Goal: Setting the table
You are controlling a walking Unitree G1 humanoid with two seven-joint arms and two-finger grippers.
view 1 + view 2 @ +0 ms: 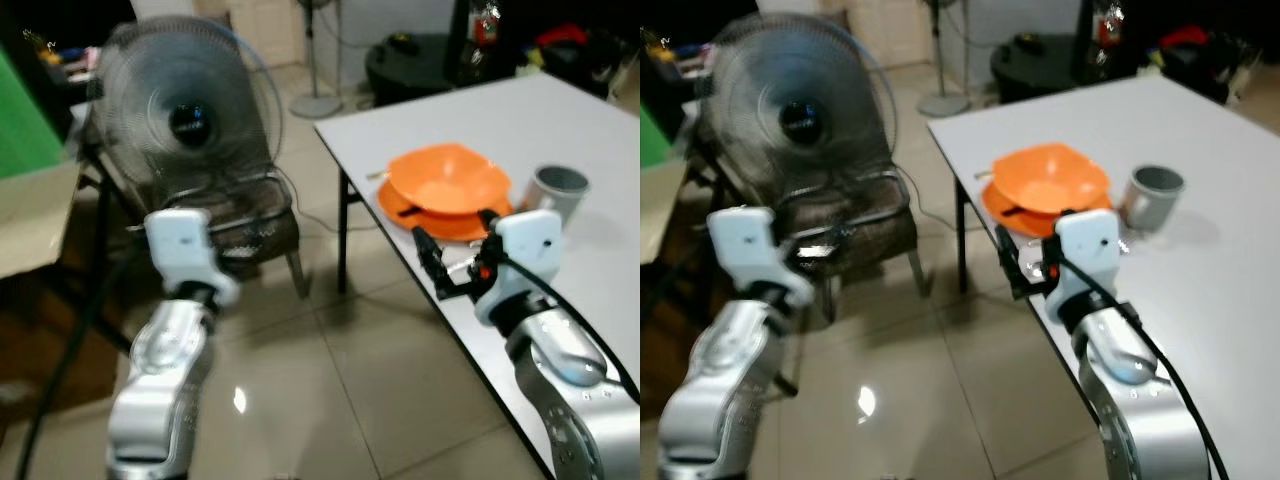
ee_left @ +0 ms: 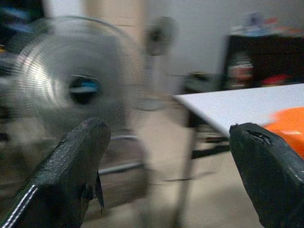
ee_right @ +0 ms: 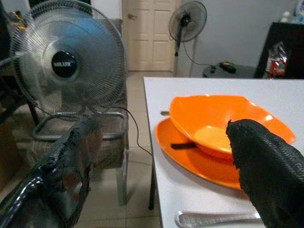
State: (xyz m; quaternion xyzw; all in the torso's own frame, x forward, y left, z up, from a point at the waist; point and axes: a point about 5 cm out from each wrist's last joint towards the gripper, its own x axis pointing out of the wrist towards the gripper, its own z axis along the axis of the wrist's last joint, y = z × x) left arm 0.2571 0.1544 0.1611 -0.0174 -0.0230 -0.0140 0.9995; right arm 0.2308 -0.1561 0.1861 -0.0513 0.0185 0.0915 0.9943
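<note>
An orange bowl (image 1: 450, 178) sits on an orange plate (image 1: 440, 222) near the left edge of the white table (image 1: 560, 120). A dark utensil (image 3: 183, 145) pokes out between the two. To their right stands a grey cup (image 1: 558, 192). A metal utensil (image 3: 213, 218) lies on the table just in front of the plate. My right gripper (image 1: 428, 252) hovers at the table's edge, open and holding nothing, pointing at the plate. Over the floor to the left my left gripper (image 2: 168, 128) is raised, open, with nothing in it.
A large grey fan (image 1: 185, 120) rests on a chair (image 1: 255, 225) left of the table. A standing fan (image 1: 315, 50) and a black round table (image 1: 410, 60) are at the back. A cardboard box (image 1: 35, 215) is at the far left. Tiled floor lies between.
</note>
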